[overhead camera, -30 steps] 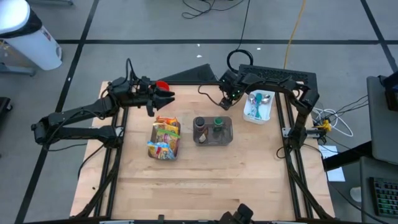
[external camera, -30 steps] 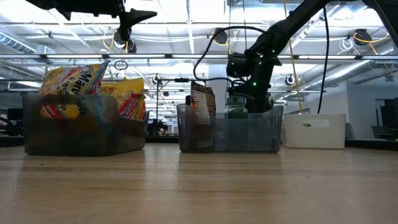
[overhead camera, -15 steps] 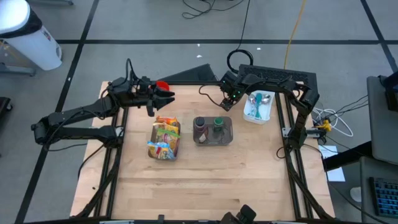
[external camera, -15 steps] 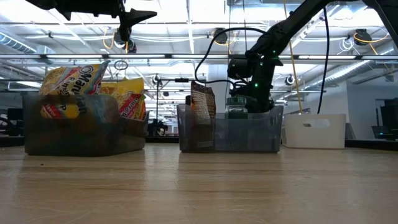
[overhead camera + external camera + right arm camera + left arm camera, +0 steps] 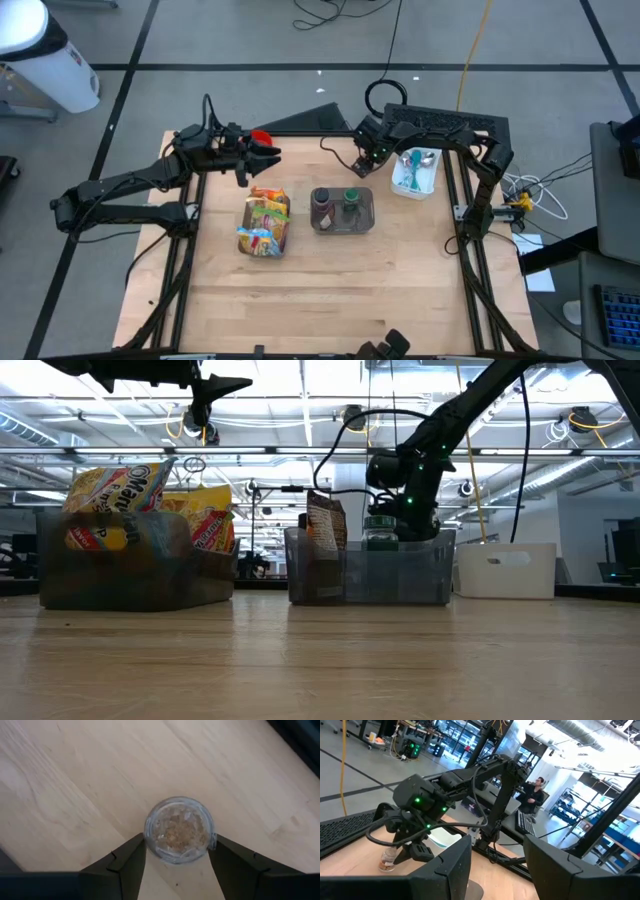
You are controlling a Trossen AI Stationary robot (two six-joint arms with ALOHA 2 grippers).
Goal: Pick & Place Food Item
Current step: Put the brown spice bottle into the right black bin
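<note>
A small clear jar (image 5: 179, 831) with brownish crumbs inside stands upright on the bare wood near the table's far edge, also seen as the jar (image 5: 386, 861) in the left wrist view. My right gripper (image 5: 364, 162) reaches steeply down over it, its fingers closed against the jar's two sides. My left gripper (image 5: 272, 153) hovers high and level above the far left of the table, open, with nothing between its fingers (image 5: 455, 865). My right gripper pinches the jar's round wall (image 5: 148, 836) between its two fingers, one on each opposite side just under the rim. The fingers come from above, slanting down. The jar stands upright with its base on the table.
A dark bin of snack packets (image 5: 265, 222) sits at mid-left. A clear bin (image 5: 342, 210) holding a pouch and a green-lidded jar sits just nearer than the right gripper. A white tray (image 5: 413, 172) with spoons lies at the far right. A person sits beyond the table (image 5: 536, 795).
</note>
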